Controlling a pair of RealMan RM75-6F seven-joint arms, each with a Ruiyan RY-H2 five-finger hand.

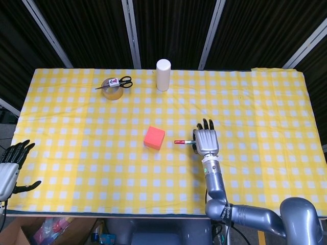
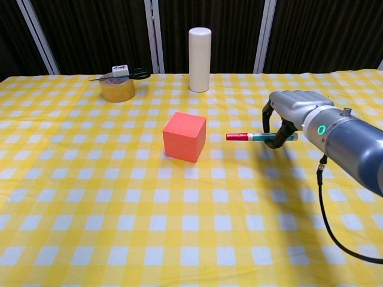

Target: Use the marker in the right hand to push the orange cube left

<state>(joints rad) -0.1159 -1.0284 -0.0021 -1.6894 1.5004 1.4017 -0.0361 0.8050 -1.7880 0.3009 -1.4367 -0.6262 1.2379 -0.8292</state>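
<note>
marker (image 2: 257, 137) level in right hand (image 2: 294, 112), red tip toward orange cube (image 2: 185, 137)

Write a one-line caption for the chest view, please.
Right hand holds a red-capped marker apart from the orange cube.

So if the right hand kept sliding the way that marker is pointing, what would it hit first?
Most likely the orange cube. The marker held in the right hand points its red tip left at the cube's right face, with a bare gap of tablecloth between them.
</note>
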